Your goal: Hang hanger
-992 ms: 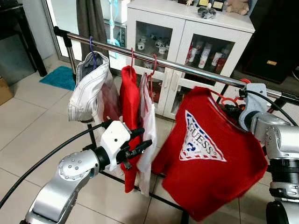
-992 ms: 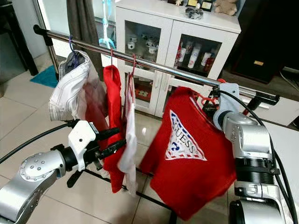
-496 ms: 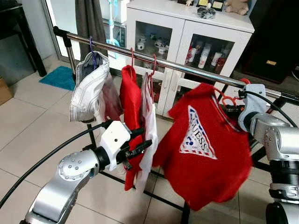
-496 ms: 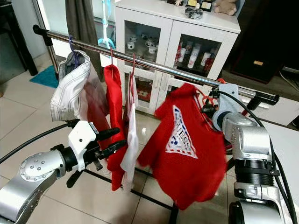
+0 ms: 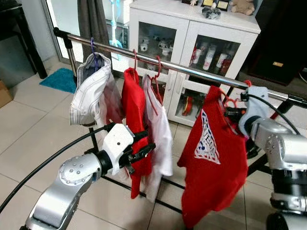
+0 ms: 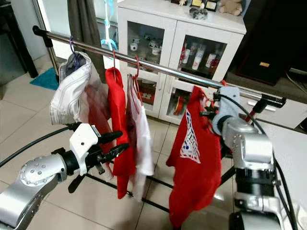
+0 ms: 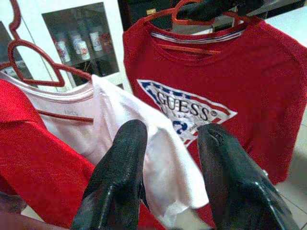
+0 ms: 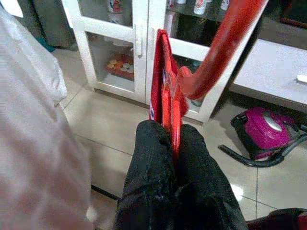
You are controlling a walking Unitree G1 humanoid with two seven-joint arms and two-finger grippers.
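Observation:
A red hanger (image 5: 229,101) carries a red T-shirt (image 5: 211,163) with a triangular GUESS logo. My right gripper (image 5: 232,114) is shut on the hanger's wire (image 8: 225,43) just below the silver rail (image 5: 192,70), and the shirt hangs edge-on to me. In the right wrist view the two black fingers (image 8: 148,163) pinch the red wire. My left gripper (image 5: 149,140) stands open in front of a hung red garment (image 5: 134,110) and a white shirt (image 5: 160,129), holding nothing. The left wrist view shows its fingers (image 7: 120,177) apart before the GUESS shirt (image 7: 201,96).
A grey-white garment (image 5: 91,93) hangs at the rail's left end. Behind the rack stands a white glass-door cabinet (image 5: 192,33). A blue mat (image 5: 60,79) and a dark curtain (image 5: 93,19) lie left. A purple vacuum (image 8: 261,132) sits on the floor. The rack's black base bar (image 5: 163,203) crosses the tiles.
The red GUESS shirt has turned from facing me to edge-on, and my right gripper has shifted slightly left with it. The white shirt has swung right. The left arm stayed put.

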